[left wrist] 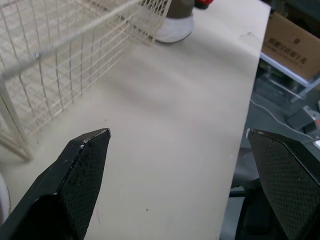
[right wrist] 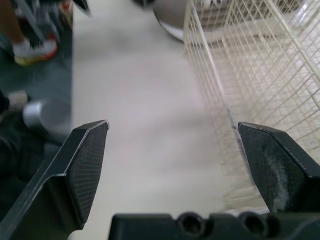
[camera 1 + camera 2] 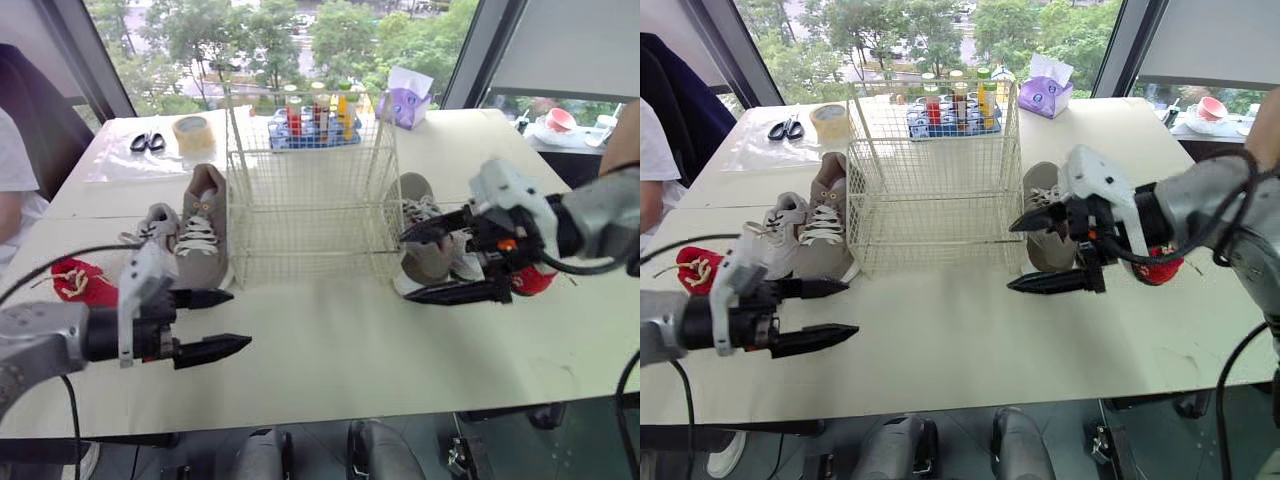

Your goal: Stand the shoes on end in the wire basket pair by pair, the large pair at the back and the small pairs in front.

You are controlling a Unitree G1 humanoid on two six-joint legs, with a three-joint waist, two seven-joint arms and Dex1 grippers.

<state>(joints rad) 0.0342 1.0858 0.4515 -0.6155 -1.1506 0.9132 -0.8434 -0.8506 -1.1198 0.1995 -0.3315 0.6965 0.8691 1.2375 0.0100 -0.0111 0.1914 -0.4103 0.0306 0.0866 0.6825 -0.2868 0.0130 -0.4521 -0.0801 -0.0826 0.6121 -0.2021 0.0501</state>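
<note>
An empty cream wire basket (image 3: 310,190) stands mid-table. One large taupe shoe (image 3: 203,225) lies against its left side, with a small grey shoe (image 3: 152,224) beside it and a small red shoe (image 3: 78,282) further left. Another large taupe shoe (image 3: 425,235) lies at the basket's right side, with a red shoe (image 3: 537,281) behind my right arm. My left gripper (image 3: 238,320) hovers open over bare table in front of the left shoes, holding nothing. My right gripper (image 3: 405,267) is open at the basket's front right corner, just before the right taupe shoe.
Behind the basket are a blue crate of bottles (image 3: 313,120), a tape roll (image 3: 193,133), scissors (image 3: 148,141) and a tissue box (image 3: 405,100). A person's sleeve (image 3: 15,165) shows at the far left. The table's front edge (image 3: 330,425) is close below the grippers.
</note>
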